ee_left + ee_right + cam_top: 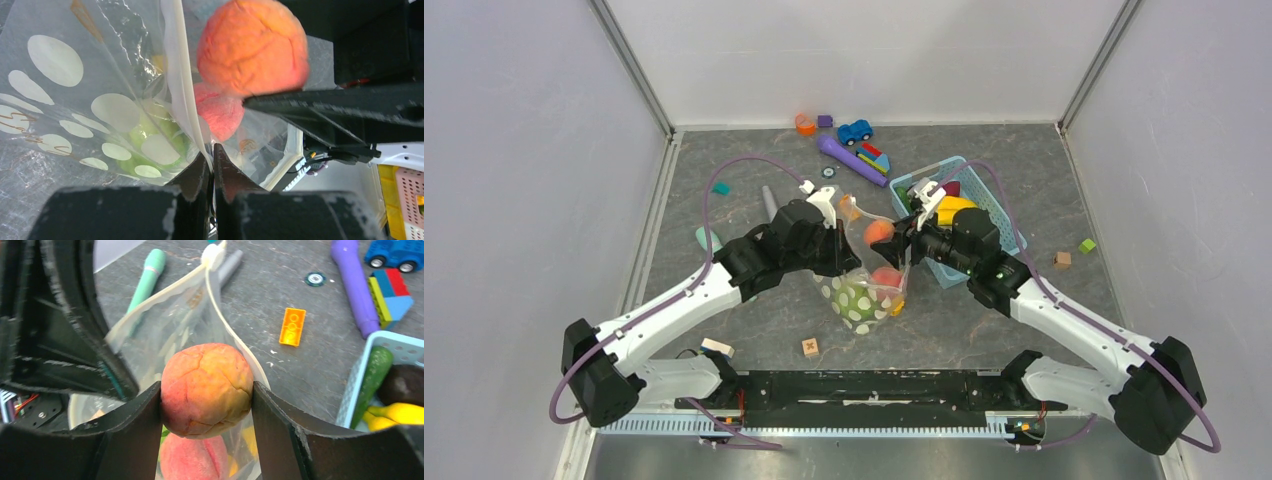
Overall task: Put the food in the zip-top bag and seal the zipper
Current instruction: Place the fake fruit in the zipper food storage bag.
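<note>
The right gripper (206, 386) is clamped on a round orange-pink toy peach (252, 45), one black finger on each flank, holding it in the air directly over the open mouth of the clear, floppy zip-top bag printed with pale polka dots (75, 100). The left gripper (213, 159) has its two fingers pressed together on the thin whitish zipper strip (177, 75) at the bag's mouth edge, holding that edge up. The bag hangs from this pinch with its mouth facing upward toward the peach; in the top view its long axis runs from the raised mouth between the two grippers down to its closed bottom, which lies toward the arms' bases on the dark grey marbled table (320, 375). From the right wrist, the zipper strip runs lengthwise away from the peach and ends at a small white slider tab (215, 255). Inside the bag sit a second pink-red toy peach (220, 112), just under the held one, and a green toy cabbage (160, 150) lower down. A light blue lattice plastic basket (395, 340) stands just beside the right gripper, holding a yellow toy banana bunch (395, 415).
</note>
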You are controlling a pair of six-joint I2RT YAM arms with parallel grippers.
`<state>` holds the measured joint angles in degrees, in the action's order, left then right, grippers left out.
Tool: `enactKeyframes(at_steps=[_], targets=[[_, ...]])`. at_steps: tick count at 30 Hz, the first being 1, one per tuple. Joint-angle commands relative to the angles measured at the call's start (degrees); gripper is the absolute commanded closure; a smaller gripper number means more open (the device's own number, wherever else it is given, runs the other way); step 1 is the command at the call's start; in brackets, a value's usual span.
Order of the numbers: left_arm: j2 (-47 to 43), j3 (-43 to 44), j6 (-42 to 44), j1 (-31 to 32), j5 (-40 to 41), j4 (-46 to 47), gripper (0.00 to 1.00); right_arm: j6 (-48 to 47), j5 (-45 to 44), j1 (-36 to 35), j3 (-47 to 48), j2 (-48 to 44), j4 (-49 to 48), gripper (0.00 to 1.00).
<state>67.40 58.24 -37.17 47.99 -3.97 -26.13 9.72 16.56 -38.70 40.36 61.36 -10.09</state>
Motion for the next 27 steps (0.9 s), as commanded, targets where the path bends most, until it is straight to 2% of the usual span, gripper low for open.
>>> enactKeyframes(at_steps=[1,4,10,11,15,16,27], targets=[[-2.28,-0.79,2.13,0.0,-2.44,3.65,0.91,-1.01,-9.11,-1.06,3.9,0.99,2.44,0.47],[-2.79,-1.06,2.21,-0.02,-2.6,4.24,0.91,-1.78,-12.4,-2.29,4.78,1.76,4.29,0.44],[-2.8,-1.11,2.29,0.02,-2.16,4.25,0.91,-2.43,-11.59,-3.82,6.2,2.5,5.09,0.35],[-2.75,-1.11,2.44,0.0,-2.1,4.27,0.91,-2.56,-11.13,-3.91,6.29,2.4,5.12,0.32],[-2.84,-1.18,2.43,0.0,-1.84,4.17,0.9,-3.04,-8.69,-4.02,6.4,2.0,4.8,0.05],[-2.86,-1.2,2.49,0.0,-1.83,4.15,0.9,-3.04,-8.23,-4.01,6.4,1.71,4.66,0.02],[-2.83,-1.28,2.58,0.0,-0.98,3.87,0.89,-4.04,-5.2,-4.02,6.93,-2.31,3.55,0.02]])
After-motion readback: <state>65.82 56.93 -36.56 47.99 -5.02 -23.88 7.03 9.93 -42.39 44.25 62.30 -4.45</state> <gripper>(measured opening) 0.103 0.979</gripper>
